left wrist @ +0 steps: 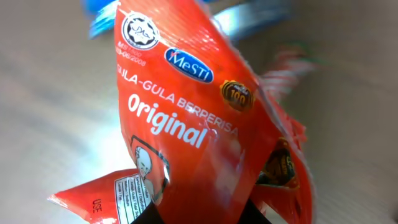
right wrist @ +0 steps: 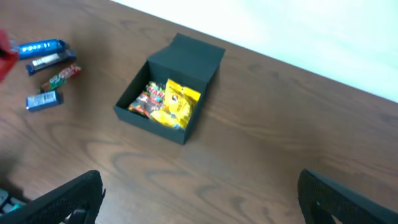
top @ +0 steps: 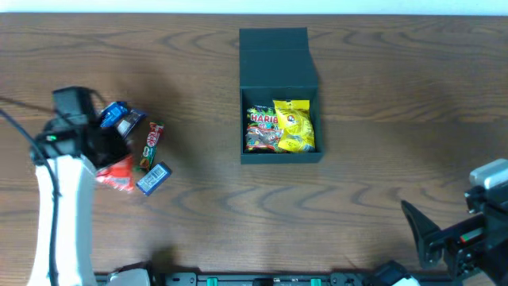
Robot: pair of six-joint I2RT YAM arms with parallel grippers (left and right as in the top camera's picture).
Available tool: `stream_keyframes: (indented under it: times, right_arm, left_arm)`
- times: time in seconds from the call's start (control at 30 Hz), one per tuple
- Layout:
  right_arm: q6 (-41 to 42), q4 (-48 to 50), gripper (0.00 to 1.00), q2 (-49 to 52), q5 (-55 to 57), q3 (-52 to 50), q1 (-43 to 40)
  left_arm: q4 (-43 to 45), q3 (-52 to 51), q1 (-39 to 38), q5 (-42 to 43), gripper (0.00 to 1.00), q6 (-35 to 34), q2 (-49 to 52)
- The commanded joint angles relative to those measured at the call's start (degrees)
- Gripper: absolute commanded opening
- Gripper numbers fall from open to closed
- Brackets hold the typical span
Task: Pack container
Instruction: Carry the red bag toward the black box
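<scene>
At upper centre of the overhead frame sits the dark teal-grey, shallow square cardboard container (top: 274, 56), its flap lid folded back. It holds a colourful gummy-candy packet (top: 260, 131) and a yellow snack packet (top: 294, 125). At far left of that frame, the left gripper (top: 109, 151) is pinched on a glossy red plastic snack packet (left wrist: 180, 112) printed "Original", beside blue wrapped bars (top: 119, 115) and a green-and-red bar (top: 151, 144). At lower right, the right gripper (right wrist: 200, 183) stands wide, holding nothing.

Wooden table (top: 381, 95) carried the box (top: 274, 56) at far centre; over on the left lay a blue bar (top: 116, 112), a red-green bar (top: 151, 145) and a blue packet (top: 153, 178).
</scene>
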Motion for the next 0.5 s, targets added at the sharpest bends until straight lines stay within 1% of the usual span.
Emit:
stream_keyframes:
  times: [0.0,0.1,0.2,0.3,0.47]
  right_arm:
    - [-0.7,0.7,0.99,0.2,0.0,0.0,0.2]
    - [-0.6,0.8,0.99,0.2,0.0,0.0,0.2]
    - [-0.4,0.7,0.99,0.2,0.0,0.0,0.2]
    - [0.5,0.8,0.99,0.2,0.0,0.0,0.2]
    - [2.2,0.8,0.99,0.2,0.0,0.0,0.2]
  left_arm:
    - [3.4,0.5,-10.3,3.6,0.07,-4.7,-3.1]
    - [11.1,0.5,-22.3,3.0,0.06,-13.5,-2.7]
    - [17.7,1.2,-31.1,2.7,0.06,-17.0,0.5]
    - [18.6,5.1,-36.3,1.9,0.06,-19.3,6.2]
    - [15.1,16.5,-39.5,2.4,0.06,-22.9,16.7]
